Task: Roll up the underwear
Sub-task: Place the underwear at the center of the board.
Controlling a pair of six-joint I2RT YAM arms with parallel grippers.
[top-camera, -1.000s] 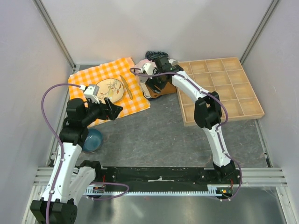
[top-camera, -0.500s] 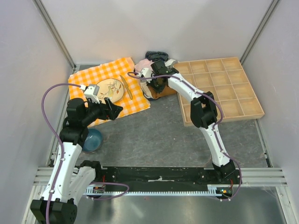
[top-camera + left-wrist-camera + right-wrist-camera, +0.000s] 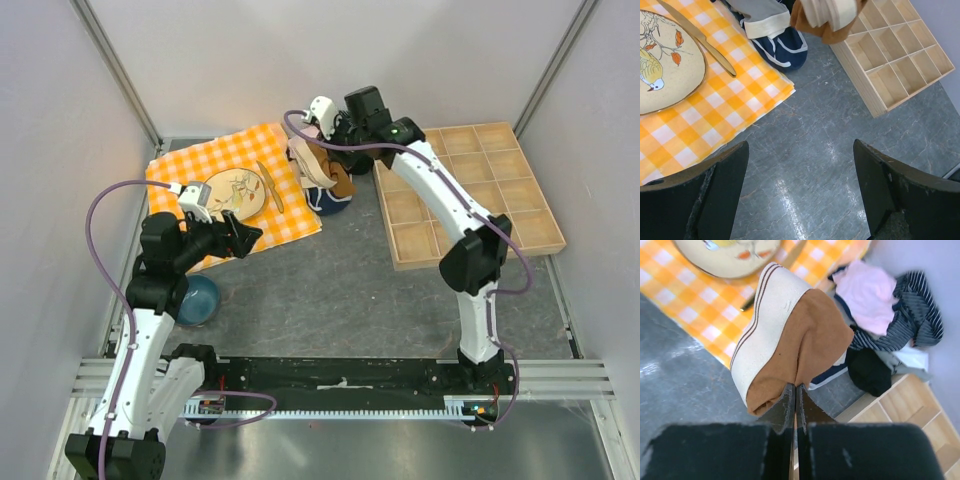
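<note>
Bare grey tabletop (image 3: 340,290) lay open between the orange-checked cloth (image 3: 240,150) and the partitioned wooden tray (image 3: 460,215); heaped clothes (image 3: 880,310) blocked the far end.

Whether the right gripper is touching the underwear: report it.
Touching. The right wrist view shows the right gripper closed on brown fabric of the underwear, with no gap.

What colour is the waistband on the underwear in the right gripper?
The underwear has a cream waistband with two thin dark stripes; clearest in right wrist view.

Right hand (image 3: 795,392) pinched closed, arm stretched far forward, left hand (image 3: 800,170) open, hovering
</note>
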